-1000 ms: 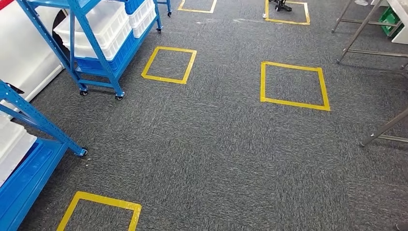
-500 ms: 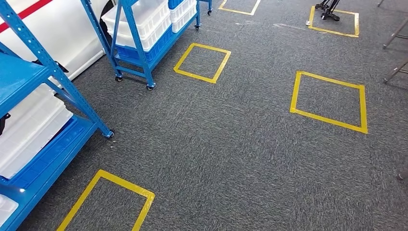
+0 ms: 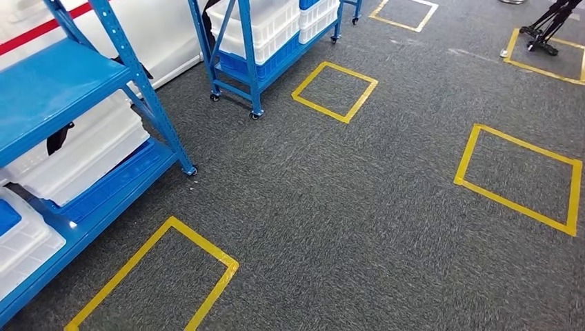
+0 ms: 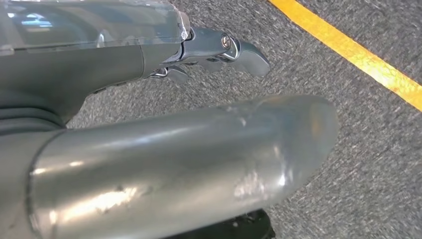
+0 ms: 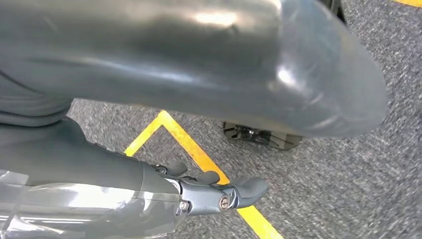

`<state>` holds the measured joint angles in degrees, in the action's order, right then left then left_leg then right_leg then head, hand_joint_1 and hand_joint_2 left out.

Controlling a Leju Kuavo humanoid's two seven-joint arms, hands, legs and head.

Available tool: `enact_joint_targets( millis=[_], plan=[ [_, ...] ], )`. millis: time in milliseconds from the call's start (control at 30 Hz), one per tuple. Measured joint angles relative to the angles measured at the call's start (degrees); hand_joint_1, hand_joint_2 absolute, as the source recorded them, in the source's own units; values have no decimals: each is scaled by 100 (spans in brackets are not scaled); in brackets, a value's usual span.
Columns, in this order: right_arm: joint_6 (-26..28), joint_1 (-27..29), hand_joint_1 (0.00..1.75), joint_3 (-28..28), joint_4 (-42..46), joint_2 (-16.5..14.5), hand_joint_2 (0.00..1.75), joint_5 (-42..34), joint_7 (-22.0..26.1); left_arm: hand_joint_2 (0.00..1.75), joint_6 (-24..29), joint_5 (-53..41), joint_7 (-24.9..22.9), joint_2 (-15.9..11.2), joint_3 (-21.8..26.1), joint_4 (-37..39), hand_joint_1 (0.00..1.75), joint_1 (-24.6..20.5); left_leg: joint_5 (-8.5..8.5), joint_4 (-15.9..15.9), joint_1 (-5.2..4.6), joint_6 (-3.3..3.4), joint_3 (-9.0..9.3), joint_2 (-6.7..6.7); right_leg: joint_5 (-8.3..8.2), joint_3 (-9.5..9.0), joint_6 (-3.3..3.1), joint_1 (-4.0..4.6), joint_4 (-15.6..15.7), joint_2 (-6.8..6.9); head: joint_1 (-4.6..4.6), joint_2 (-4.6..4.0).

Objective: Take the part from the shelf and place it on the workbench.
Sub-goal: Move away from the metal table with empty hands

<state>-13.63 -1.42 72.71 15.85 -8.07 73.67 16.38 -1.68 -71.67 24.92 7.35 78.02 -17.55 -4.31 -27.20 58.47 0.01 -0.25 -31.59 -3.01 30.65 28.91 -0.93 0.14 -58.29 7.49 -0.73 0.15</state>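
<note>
Left hand (image 4: pixel 149 124): hanging over carpet, holding nothing. Fingers (image 4: pixel 239 50) stretched out, set apart from the thick thumb. Yellow tape line (image 4: pixel 348 50) on the floor just beyond.

Right hand (image 5: pixel 174 74): likewise over carpet, holding nothing. Fingers (image 5: pixel 244 191) extended, well apart from the thumb, above a corner of tape.

Near shelf (image 3: pixel 62 83): blue steel, at the left of the head view, against the white vehicle (image 3: pixel 165 34) with its red stripe (image 3: pixel 41 31). Bare blue upper board. Lower level: a stack of white bins (image 3: pixel 90 148) turned mouth down, black strap (image 3: pixel 56 138) hanging beside it. Closer in, one more white bin (image 3: pixel 24 248), with something blue at its edge.

Part: cannot tell which bin holds it; nothing of it made out from the head view.

Far shelf (image 3: pixel 245 41): blue, on casters, further along the vehicle. Loaded with white crates (image 3: pixel 259 24) over a blue tray.

Floor: grey carpet (image 3: pixel 345 207), marked in yellow tape.
- Near square (image 3: pixel 205 241), just beside the near shelf's foot.
- Middle square (image 3: pixel 350 72), just beside the far shelf.
- Right square (image 3: pixel 528 145), well apart from both shelves.
- Two further squares along the top edge, one under a black tripod (image 3: pixel 545 31).
</note>
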Motion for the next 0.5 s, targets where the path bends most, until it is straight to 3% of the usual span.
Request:
enact_joint_targets(
  millis=[33, 100, 167, 233, 267, 300, 333, 400, 467, 500],
  plan=[
    [5, -18, 0, -11, 0, 2, 0, 9, -3, 0, 0, -4, 0, 2, -2, 0, 0, 11, 21, -30, 13, 29, 6, 55, 14, -18, 31, -9, -1, 1, -3, 0],
    [13, -29, 0, -28, -1, 8, 0, 33, -5, 0, 1, -11, -3, 6, -7, 0, 0, 9, 76, -101, 48, 103, 27, 171, 171, 45, 88, -29, -185, -246, -18, 1],
    [17, -11, 0, -32, -5, 11, 0, 59, -7, 0, 2, -14, -7, 10, -21, 0, 0, -15, 114, -127, 61, 152, 17, 298, 531, 348, 118, -57, -820, -600, -38, 1],
    [27, 4, 0, -32, -9, 13, 0, 79, -13, 0, 2, -13, -10, 9, -31, 0, 0, -24, 129, -121, 57, 161, -4, 456, 762, 693, 134, -76, -1491, -717, -44, 0],
    [34, 9, 0, -32, -11, 13, 0, 84, -15, 0, 2, -13, -15, 8, -32, 0, 0, -19, 132, -115, 56, 157, -6, 542, 711, 756, 139, -85, -1579, -730, -44, 0],
    [43, 11, 0, -32, -12, 14, 0, 88, -18, 0, 2, -13, -20, 9, -32, 0, 0, -14, 133, -105, 59, 150, -3, 631, 543, 709, 140, -96, -1434, -746, -44, 1],
    [48, 14, 0, -32, -13, 17, 0, 90, -19, 0, 2, -13, -25, 10, -32, 0, 0, -9, 130, -90, 63, 138, 0, 720, 305, 572, 139, -112, -1099, -797, -46, 1],
    [56, 27, 0, -32, -16, 25, 0, 91, -22, 0, 1, -13, -29, 16, -36, 0, 0, -12, 119, -43, 64, 84, -24, 883, -34, 273, 126, -140, -381, -1055, -44, 2],
    [62, 21, 0, -34, -21, 30, 0, 93, -25, 0, 2, -13, -31, 19, -39, 0, 0, -14, 128, -22, 65, 0, -74, 1009, -103, 175, 93, -128, -105, -1192, -39, 1],
    [67, 8, 0, -36, -23, 30, 0, 94, -26, 0, 3, -13, -31, 18, -40, 0, 0, -7, 144, -31, 70, -45, -98, 1067, -119, 180, 65, -110, -94, -1131, -41, 1]
  ],
)
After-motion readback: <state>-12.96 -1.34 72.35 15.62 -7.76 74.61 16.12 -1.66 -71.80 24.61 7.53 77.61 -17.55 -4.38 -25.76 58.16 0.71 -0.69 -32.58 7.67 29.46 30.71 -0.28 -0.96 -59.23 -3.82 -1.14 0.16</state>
